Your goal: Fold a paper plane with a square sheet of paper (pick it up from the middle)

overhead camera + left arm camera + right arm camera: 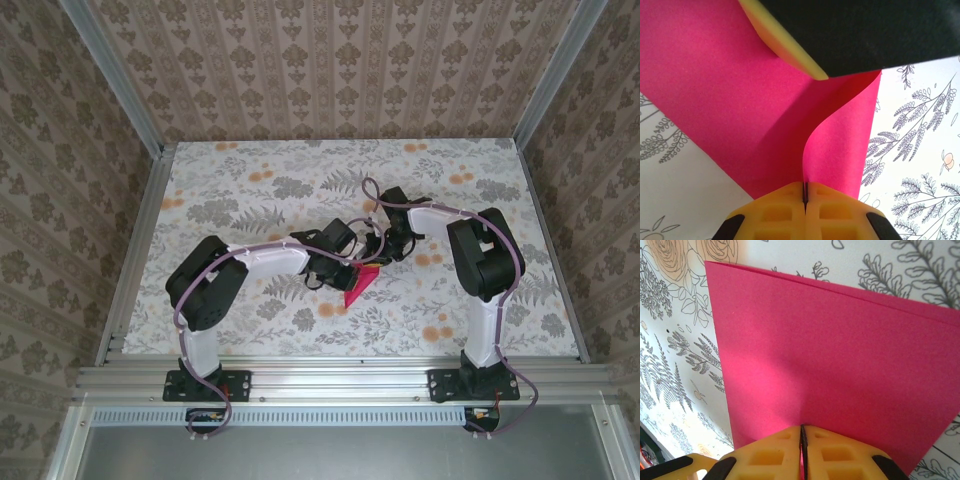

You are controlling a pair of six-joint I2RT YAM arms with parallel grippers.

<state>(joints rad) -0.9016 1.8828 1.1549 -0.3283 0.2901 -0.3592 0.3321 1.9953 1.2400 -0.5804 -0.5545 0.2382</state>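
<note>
The left hand (804, 196) is pinching the creased magenta-pink paper sheet (730, 100) at 6 o'clock; the right hand (802, 439) is pressing down on the sheet, with the floral-print worktop (685, 365) lying behind.

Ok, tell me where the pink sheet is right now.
The square sheet of paper is mid-table in the top view, held between the left gripper, shut on it, and the right gripper, pressing down on it.

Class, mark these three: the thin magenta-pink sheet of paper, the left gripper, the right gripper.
The thin magenta-pink sheet of paper (840, 365): right wrist view, flat middle of the sheet.
The left gripper (805, 188): left wrist view, between its yellow fingertips.
The right gripper (802, 431): right wrist view, between its yellow fingertips.
</note>
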